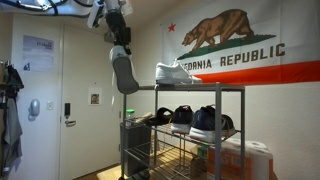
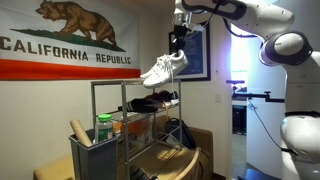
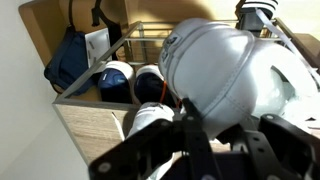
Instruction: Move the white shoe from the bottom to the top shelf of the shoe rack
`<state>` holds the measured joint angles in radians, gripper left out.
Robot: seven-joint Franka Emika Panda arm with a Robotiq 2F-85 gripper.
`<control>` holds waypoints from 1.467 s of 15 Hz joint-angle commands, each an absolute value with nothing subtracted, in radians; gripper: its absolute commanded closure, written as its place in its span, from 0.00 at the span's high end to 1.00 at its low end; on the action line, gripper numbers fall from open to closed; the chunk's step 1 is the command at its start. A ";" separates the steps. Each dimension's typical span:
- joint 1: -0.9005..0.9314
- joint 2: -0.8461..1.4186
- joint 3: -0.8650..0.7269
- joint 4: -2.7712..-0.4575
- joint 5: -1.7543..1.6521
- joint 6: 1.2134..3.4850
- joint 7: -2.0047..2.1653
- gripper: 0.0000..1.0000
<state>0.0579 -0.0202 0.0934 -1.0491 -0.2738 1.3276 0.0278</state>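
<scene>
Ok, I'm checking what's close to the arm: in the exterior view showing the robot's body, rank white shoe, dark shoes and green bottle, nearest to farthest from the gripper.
1. white shoe: held tilted in the gripper, just below it.
2. dark shoes: on the tier under the top shelf.
3. green bottle: lowest and farthest to the side.

In both exterior views, the grey metal wire shoe rack (image 1: 242,130) (image 2: 93,115) stands in front of the wall carrying the red-and-white fabric bear flag (image 1: 240,45). The white low-top lace-up sneaker (image 2: 163,68) hangs tilted from the gripper (image 2: 177,50), at its 7 o'clock, just over the uppermost wood-grain top shelf (image 2: 125,83). The dark rounded shoes (image 1: 182,116) occupy the tier directly below. In the wrist view, these shoes (image 3: 115,80) lie at 9 o'clock from the sneaker.
</scene>
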 commanded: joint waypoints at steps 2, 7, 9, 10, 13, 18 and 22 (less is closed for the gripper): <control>0.086 0.112 0.099 -0.767 -0.296 1.252 0.087 0.07; 0.090 0.160 0.095 -0.610 -0.286 1.229 0.135 0.07; 0.100 0.171 0.095 -0.581 -0.310 1.251 0.169 0.07; 0.103 0.178 0.094 -0.571 -0.320 1.268 0.180 0.07; 0.114 0.206 0.090 -0.567 -0.372 1.327 0.231 0.06; 0.137 0.267 0.076 -0.592 -0.509 1.456 0.336 0.06; 0.137 0.325 0.069 -0.601 -0.578 1.514 0.415 0.05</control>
